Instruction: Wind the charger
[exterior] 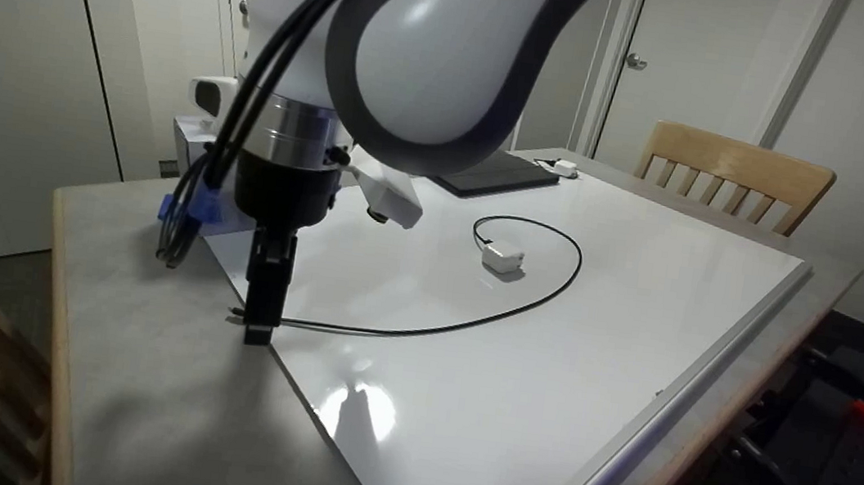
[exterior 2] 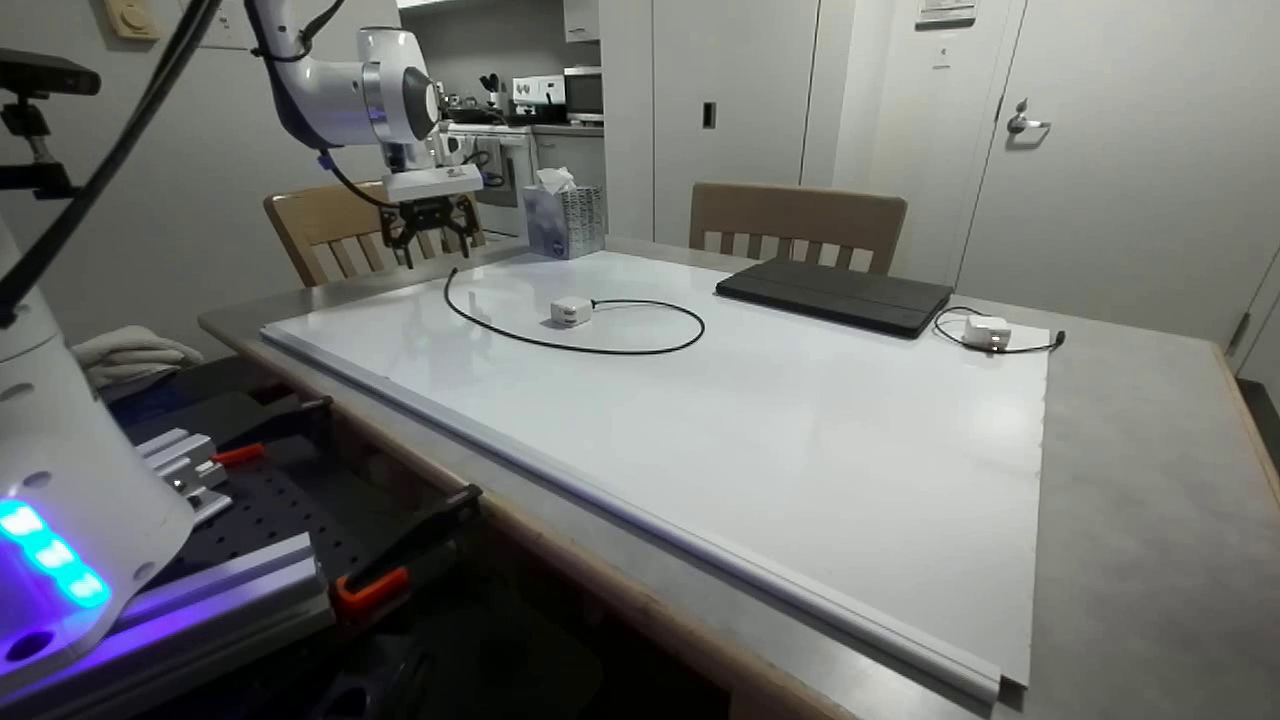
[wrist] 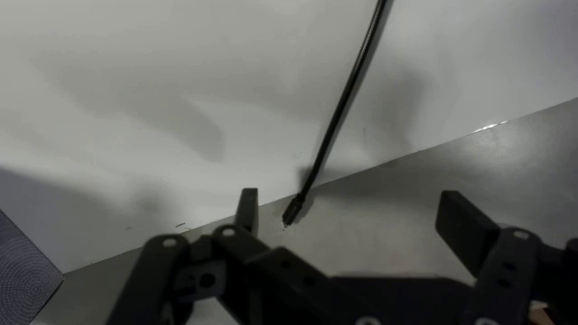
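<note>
While the tool (wrist: 350, 216) hangs spread and empty, one charger (exterior 2: 571, 312) lies looped on the white board (exterior 2: 800, 440), tip (wrist: 294, 209) over the counter (exterior 2: 1150, 440). Risks: tip left of centre in the wrist view, so closing may nudge it; closing high may miss.

Exterior views facing across the tabletop (exterior: 146, 356), from a corner and long edge (exterior 2: 640, 598), sharing the whiteboard (exterior 2: 850, 430), wrist view peering down close
</note>
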You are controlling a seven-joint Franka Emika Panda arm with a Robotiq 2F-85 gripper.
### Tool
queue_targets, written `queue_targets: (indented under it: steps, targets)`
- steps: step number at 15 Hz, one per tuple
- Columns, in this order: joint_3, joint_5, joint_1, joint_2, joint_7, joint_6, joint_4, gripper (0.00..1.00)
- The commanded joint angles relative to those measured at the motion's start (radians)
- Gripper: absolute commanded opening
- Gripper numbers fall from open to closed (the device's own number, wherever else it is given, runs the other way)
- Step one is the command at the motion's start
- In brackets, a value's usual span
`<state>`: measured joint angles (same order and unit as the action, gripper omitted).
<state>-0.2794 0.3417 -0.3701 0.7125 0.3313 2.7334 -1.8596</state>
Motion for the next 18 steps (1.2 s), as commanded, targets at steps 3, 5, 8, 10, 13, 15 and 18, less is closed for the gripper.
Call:
queue_targets:
  steps: [3, 5, 8, 10, 13, 15, 18]
  targets:
    - [-0.034, -0.033, 0.021, 0.064, 0.047, -0.057, 0.079, 1.00]
    - [-0.033, -0.034, 0.020, 0.072, 0.044, -0.069, 0.088, 1.00]
    - [-0.035, -0.035, 0.020, 0.084, 0.046, -0.081, 0.105, 1.00]
    - [-0.033, -0.034, 0.016, 0.087, 0.042, -0.088, 0.110, 1.00]
    - [-0.033, -0.034, 0.015, 0.095, 0.043, -0.101, 0.120, 1.00]
    - [-0.035, -0.036, 0.018, 0.103, 0.046, -0.102, 0.129, 0.96]
    - [-0.034, -0.034, 0.015, 0.111, 0.042, -0.099, 0.132, 0.82]
